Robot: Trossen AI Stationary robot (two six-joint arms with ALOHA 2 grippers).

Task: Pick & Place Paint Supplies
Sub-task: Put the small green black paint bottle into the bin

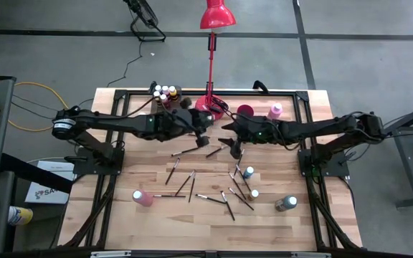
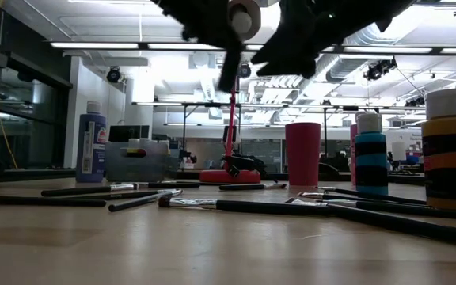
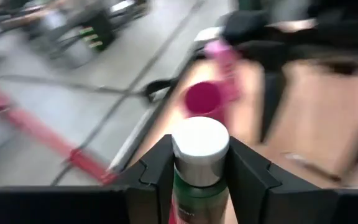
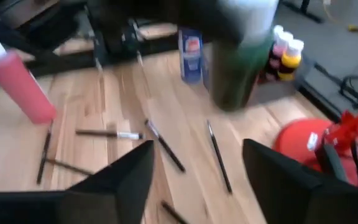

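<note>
My left gripper (image 1: 201, 122) hangs over the table's far middle, shut on a green paint bottle with a white cap (image 3: 199, 140). The low view shows this bottle (image 2: 229, 63) high above the table. My right gripper (image 1: 229, 135) hovers just right of it, open (image 4: 197, 168) and touching nothing. It faces the held bottle (image 4: 235, 68). Several dark-handled brushes (image 1: 192, 179) lie flat across the table's middle. A pink bottle (image 1: 142, 198) stands upright near the front left. Other bottles (image 1: 248, 172) (image 1: 287, 203) stand to the right. My left gripper pinches the green bottle between its two fingers (image 3: 157, 168), one on each side of the top of the body, just under the white cap (image 3: 199, 140). The cap sticks out past the fingertips. The bottle is lifted clear of the table and is roughly upright in the right wrist view.
A grey bin with bottles (image 1: 167, 93) stands at the far edge, left of the red lamp's base (image 1: 210, 104). A dark red cup (image 1: 244, 111) and a pink bottle (image 1: 274, 110) stand right of the lamp. The table's near strip (image 1: 192, 229) holds no objects.
</note>
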